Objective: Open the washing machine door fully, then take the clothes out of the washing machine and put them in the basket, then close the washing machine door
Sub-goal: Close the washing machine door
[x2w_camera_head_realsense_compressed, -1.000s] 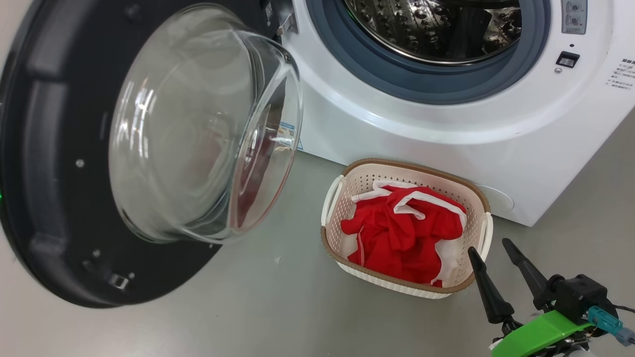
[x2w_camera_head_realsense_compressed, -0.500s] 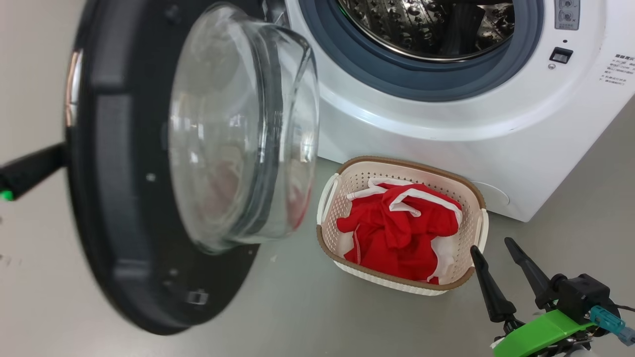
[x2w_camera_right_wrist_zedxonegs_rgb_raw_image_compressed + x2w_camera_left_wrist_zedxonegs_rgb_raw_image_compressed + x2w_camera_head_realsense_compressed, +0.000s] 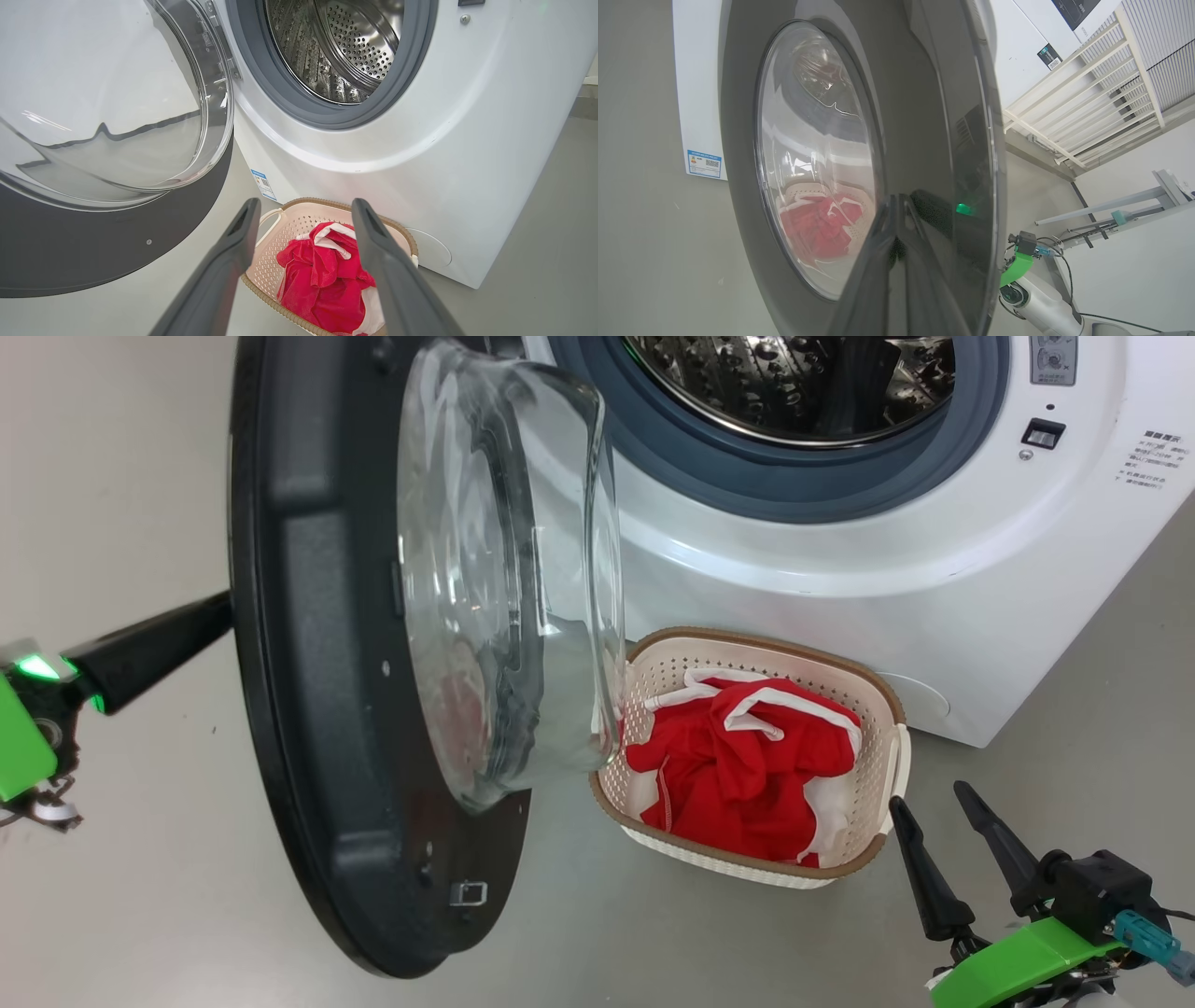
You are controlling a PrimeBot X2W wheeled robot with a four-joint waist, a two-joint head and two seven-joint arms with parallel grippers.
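The washing machine door [image 3: 317, 644], black-rimmed with a bulging glass window [image 3: 504, 588], stands about half open, edge-on in the head view. My left gripper [image 3: 219, 611] is shut, its tips against the door's outer face [image 3: 924, 116]; the left wrist view shows the joined fingertips [image 3: 896, 205] touching the glossy black rim. The white washing machine [image 3: 840, 569] shows a bare steel drum [image 3: 794, 383]. In front of it the basket [image 3: 878, 700] holds the red clothes [image 3: 738, 756]. My right gripper [image 3: 926, 793] stands open just right of the basket, nothing between its fingers [image 3: 306, 203].
Grey floor surrounds the machine. The door's lower edge hangs just left of the basket [image 3: 303, 201]. A blue sticker [image 3: 262, 183] marks the machine's lower front. A white slatted rack [image 3: 1087, 93] and a grey metal frame [image 3: 1111, 205] stand beyond the door.
The door has swung from wide open toward the machine, now edge-on. My left gripper's dark finger has come into view behind it. The right gripper has stayed in place.
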